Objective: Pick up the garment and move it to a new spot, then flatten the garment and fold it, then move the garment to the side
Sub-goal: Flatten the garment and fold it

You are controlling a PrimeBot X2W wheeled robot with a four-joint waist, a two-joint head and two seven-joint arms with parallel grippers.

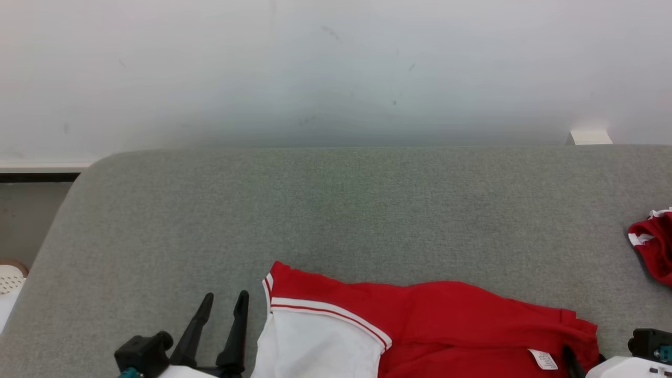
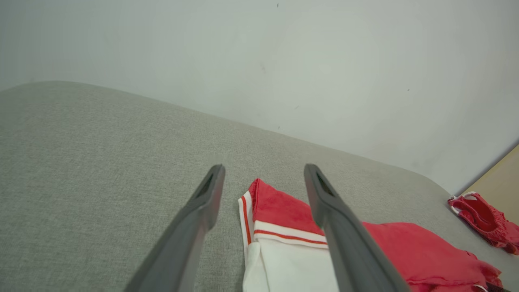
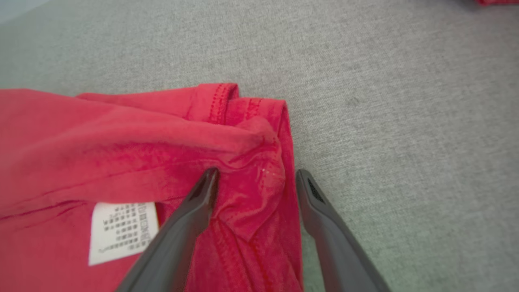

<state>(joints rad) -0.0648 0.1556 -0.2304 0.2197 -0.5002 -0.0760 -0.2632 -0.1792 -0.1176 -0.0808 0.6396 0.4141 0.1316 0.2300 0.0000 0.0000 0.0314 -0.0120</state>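
Grey woven upholstery [image 1: 367,210] is stretching across the scene and backing onto a plain white wall [image 1: 336,63]. At the lower left, the left gripper [image 1: 226,295] is reaching forward low over the padding. Its two long dark fingers are pointing up and slightly right, spread apart and grasping nothing. In the left wrist view those fingers are framing the striped corner of the red and white jersey garment [image 2: 284,211].

Just to the right of that gripper, the garment is lying rumpled along the near edge of the upholstery. Its white panel with red striping is sitting at the left end, and the red cloth is running rightward. A white care label [image 1: 543,359] is showing on the red cloth near the right end.

There the right gripper [image 3: 257,173] is angling down over the garment's hemmed right corner. Its jaws are released and wide, with one finger lying over red fabric and the other over bare grey upholstery. Whether either finger is touching is unclear.

Well apart, at the far right edge, a second bunched red garment with white trim [image 1: 653,247] is resting.
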